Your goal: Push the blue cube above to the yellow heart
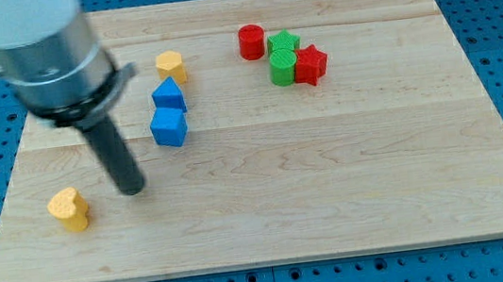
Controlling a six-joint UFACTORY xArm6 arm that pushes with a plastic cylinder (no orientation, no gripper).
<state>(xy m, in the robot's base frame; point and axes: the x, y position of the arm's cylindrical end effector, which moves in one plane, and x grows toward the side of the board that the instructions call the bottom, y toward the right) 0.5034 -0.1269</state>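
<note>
Blue cube flat at centre-left of frame; yellow heart well apart, lower left.

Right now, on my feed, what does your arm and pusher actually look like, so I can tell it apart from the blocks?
It ends in a thick, blurred, silver-grey metallic cylinder with a dark band at its base. From that hangs a straight, dark grey to black rod, round in section, down to my tip. No cables, labels or markings are visible. Nothing on it shares the blocks' bright colours.

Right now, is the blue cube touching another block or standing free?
Touching: the blue cube meets the other blue block above it. My tip is apart, lower left.
</note>
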